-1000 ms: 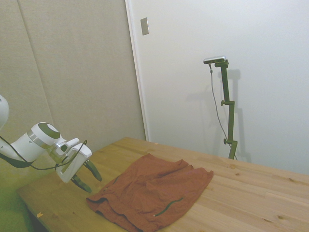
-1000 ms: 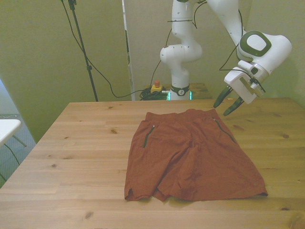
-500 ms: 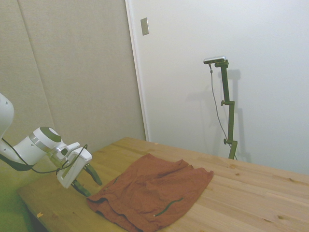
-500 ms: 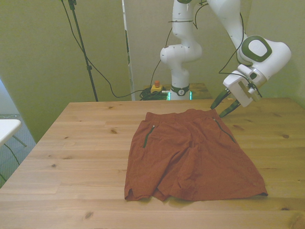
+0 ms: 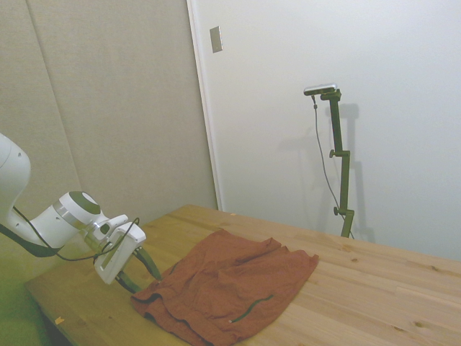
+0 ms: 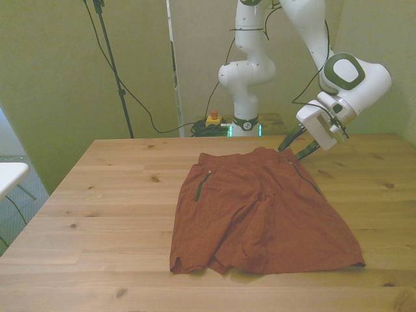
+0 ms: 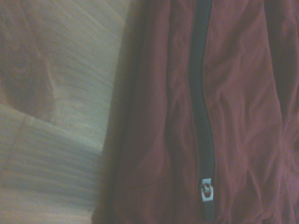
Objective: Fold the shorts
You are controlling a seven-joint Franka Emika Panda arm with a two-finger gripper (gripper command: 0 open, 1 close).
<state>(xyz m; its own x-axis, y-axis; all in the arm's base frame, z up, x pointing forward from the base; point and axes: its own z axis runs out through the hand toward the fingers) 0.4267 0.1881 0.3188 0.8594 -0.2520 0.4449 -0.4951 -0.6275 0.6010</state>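
The rust-brown shorts [image 6: 260, 214] lie spread flat on the wooden table [image 6: 104, 195], with the waistband toward the far edge and the legs toward the near edge. My gripper [image 6: 294, 149] is open and low over the waistband corner on the front view's right, its dark fingers [image 6: 286, 141] apart. In the side view the gripper [image 5: 142, 276] sits at the near-left end of the shorts [image 5: 230, 285]. I cannot tell if the fingers touch the cloth. The wrist view shows the shorts [image 7: 159, 140] close up, with a dark zip stripe [image 7: 203, 116] and bare table [image 7: 56, 93] beside them.
A second dark pocket stripe [image 6: 203, 185] runs down the shorts on the front view's left. Bare wood surrounds the cloth on all sides. A yellow and red button box [image 6: 212, 118] and cables sit behind the table's far edge. A white object [image 6: 10, 174] stands off the table.
The gripper has dropped lower and moved in toward the shorts, from beside the waistband corner to right at it. It stays open. The shorts have not moved.
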